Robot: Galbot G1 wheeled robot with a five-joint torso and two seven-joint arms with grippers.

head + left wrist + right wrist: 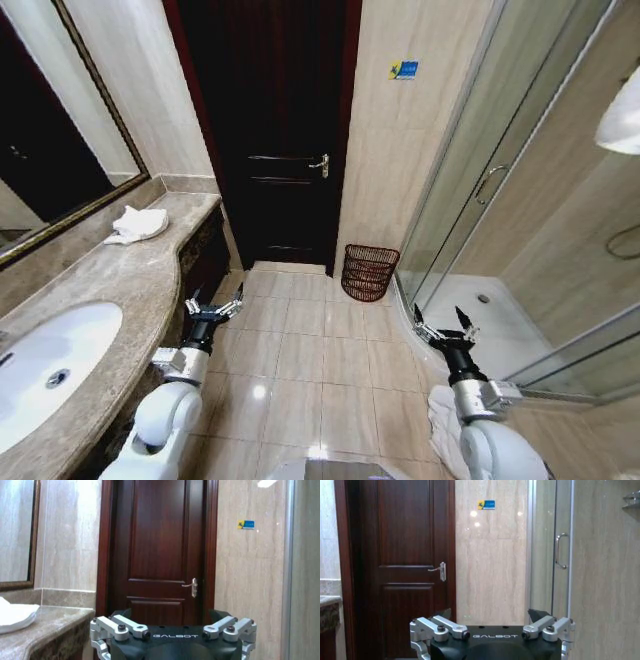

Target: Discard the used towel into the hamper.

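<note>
We see bare floor tiles (300,345) in the middle, open to the hamper (369,272). The counter (120,290) blocks the left, the glass shower wall (470,190) the right.

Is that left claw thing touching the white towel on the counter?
Apart. In the head view the left end effector hangs open over the floor tiles, while the towel lies on the countertop near the mirror, with counter edge between them.

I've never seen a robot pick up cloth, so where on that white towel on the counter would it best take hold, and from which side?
Probably from above, at the raised fold in the middle of the towel. It lies crumpled in a low heap on the counter near the mirror, so the bunched top offers something to pinch. The left tool, open and nearest the counter, seems the likelier one.
</note>
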